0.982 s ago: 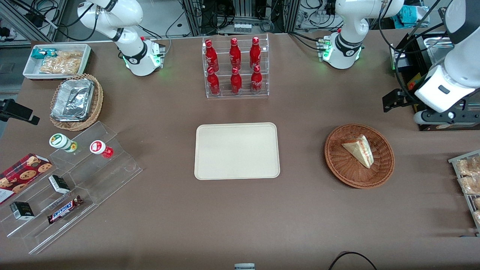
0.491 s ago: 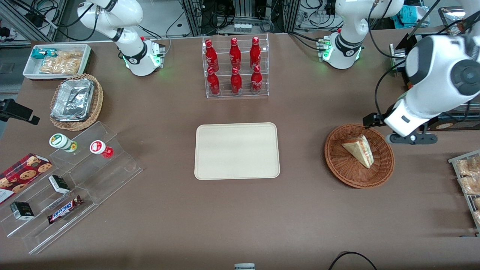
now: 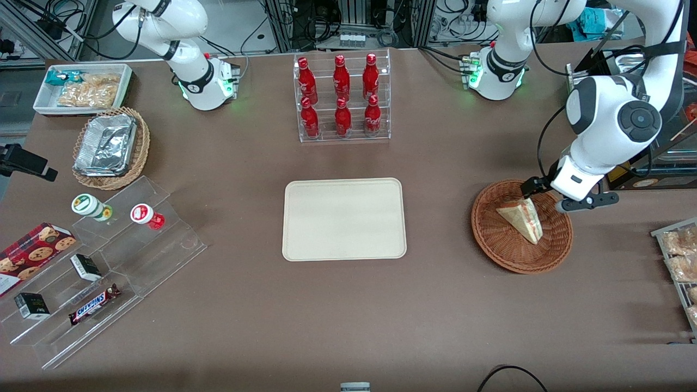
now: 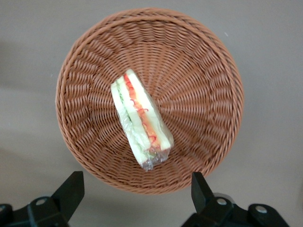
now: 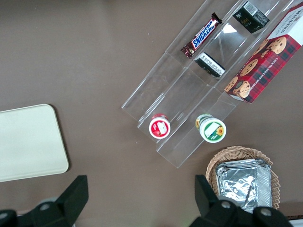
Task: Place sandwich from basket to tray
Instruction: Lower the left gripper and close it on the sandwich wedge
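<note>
A wrapped sandwich (image 4: 141, 122) lies in the round wicker basket (image 4: 203, 71). The tool (image 4: 135, 194) hovers above, fingers spread wide, holding nothing. The cream tray (image 3: 344, 219) sits bare on the worktop (image 3: 435, 305).

A robotics lab staged as a snack shop: cable-strewn equipment racks (image 3: 354, 22) edge the table (image 3: 348, 316), well apart from the gripper (image 3: 544, 197), with acrylic display stands (image 3: 343, 98).

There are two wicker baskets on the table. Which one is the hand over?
The reddish-brown basket holding the sandwich; the open hand hangs above it. The tan basket holds a foil container.
</note>
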